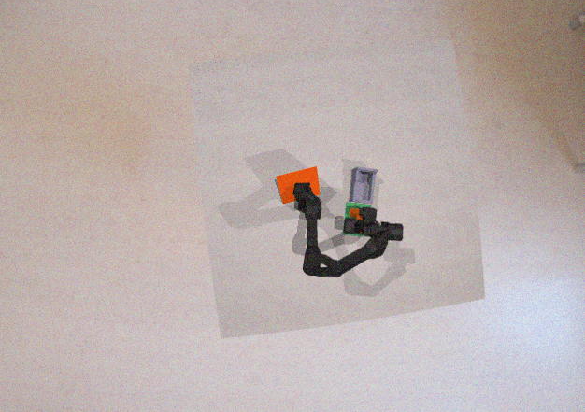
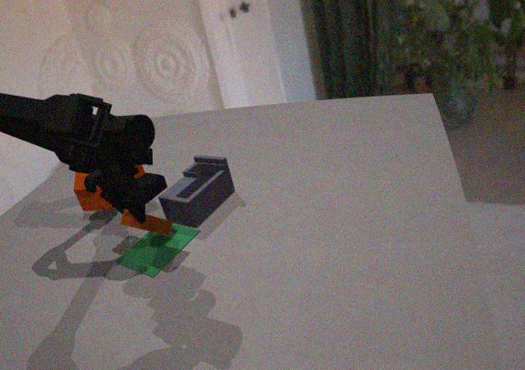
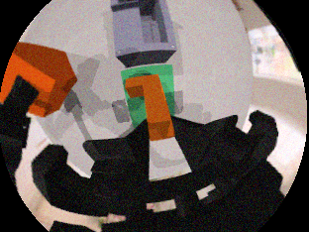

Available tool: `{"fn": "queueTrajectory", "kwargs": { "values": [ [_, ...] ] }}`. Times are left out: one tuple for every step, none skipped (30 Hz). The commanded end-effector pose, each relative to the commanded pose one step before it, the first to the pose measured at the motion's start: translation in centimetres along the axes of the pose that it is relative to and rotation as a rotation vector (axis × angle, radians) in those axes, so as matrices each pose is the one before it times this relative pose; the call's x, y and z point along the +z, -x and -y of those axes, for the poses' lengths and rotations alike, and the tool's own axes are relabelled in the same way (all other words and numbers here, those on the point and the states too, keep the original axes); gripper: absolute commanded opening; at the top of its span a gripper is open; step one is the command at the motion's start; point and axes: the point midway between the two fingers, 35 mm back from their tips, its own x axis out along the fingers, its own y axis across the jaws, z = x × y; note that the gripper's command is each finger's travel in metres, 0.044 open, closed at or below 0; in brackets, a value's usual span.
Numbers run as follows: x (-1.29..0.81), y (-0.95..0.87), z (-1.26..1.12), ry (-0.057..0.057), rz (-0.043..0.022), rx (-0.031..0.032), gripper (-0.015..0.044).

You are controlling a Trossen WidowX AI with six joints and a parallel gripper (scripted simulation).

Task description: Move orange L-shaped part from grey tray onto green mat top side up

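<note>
On the grey surface (image 2: 339, 230), the tool (image 2: 134, 214) is clamped on the orange part (image 2: 153, 224), carried over the green mat (image 2: 153, 251) beside the emptied tray (image 2: 199, 196); next: lower it flat, then release

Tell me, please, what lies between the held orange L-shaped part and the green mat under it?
Nothing. In the exterior view the orange L-shaped part, pinched in the hand, hangs tilted just above the flat green mat; only its shadow falls there.

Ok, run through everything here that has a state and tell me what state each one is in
Orange L-shaped part: out of the pocket, pinched, held over the mat.
Grey tray: pocket vacant.
Green mat: nothing resting on it yet.
End effector: shut on the part.
</note>
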Motion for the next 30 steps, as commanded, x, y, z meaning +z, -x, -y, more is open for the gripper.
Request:
{"fn": "queueTrajectory", "kwargs": {
  "values": [
    [0.034,-0.61,-0.147,0.0067,0.00229,-0.00061,0.0],
    [-0.008,-0.159,-0.007,0.0,-0.00026,-0.00012,0.0],
    [-0.007,-0.128,-0.006,0.0,-0.00023,-0.0001,0.0],
    [-0.005,-0.078,-0.004,0.0,-0.00015,-0.00007,0.0],
    [-0.002,-0.026,-0.001,0.0,-0.00005,-0.00002,0.0],
    [0.0,0.011,0.0,0.0,0.00001,0.0,0.0],
    [0.0,0.0,0.0,0.0,0.0,0.0,0.0],
    [0.0,0.0,0.0,0.0,0.0,0.0,0.0],
    [0.0,0.0,0.0,0.0,0.0,0.0,0.0],
    [0.0,0.0,0.0,0.0,0.0,0.0,0.0],
    [0.0,0.0,0.0,0.0,0.0,0.0,0.0],
    [-0.025,0.02,0.06,-0.0054,-0.00284,0.00182,0.0],
    [0.0,0.0,0.0,0.0,0.0,0.0,0.0026],
    [0.0,0.0,0.0,0.0,0.0,0.0,0.0053],
    [0.0,0.0,0.0,0.0,0.0,0.0,0.0079],
    [0.0,0.0,0.0,0.0,0.0,0.0,0.0105],
    [0.0,0.0,0.0,0.0,0.0,0.0,0.0131],
    [0.0,0.0,0.0,0.0,0.0,0.0,0.0157],
    [0.0,0.0,0.0,0.0,0.0,0.0,0.0184],
    [0.0,0.0,0.0,0.0,0.0,0.0,0.021],
    [0.0,0.0,0.0,0.0,0.0,0.0,0.0236],
    [0.038,0.239,0.035,0.0,0.00129,0.00033,0.0263],
    [0.064,0.429,0.057,0.0001,0.00213,0.00058,0.0289],
    [0.086,0.644,0.071,0.0002,0.00279,0.00082,0.0315],
    [0.098,0.896,0.07,0.0005,0.00309,0.00102,0.0341],
    [0.079,0.987,0.042,0.0006,0.00237,0.0009,0.0367],
    [0.051,1.107,0.006,0.0009,0.00143,0.00066,0.0394],
    [0.008,1.247,-0.041,0.0011,0.00013,0.0002,0.04],
    [-0.055,1.355,-0.098,0.0014,-0.00157,-0.00057,0.04],
    [-0.098,1.119,-0.118,0.0012,-0.00259,-0.00121,0.04]
  ]
}}
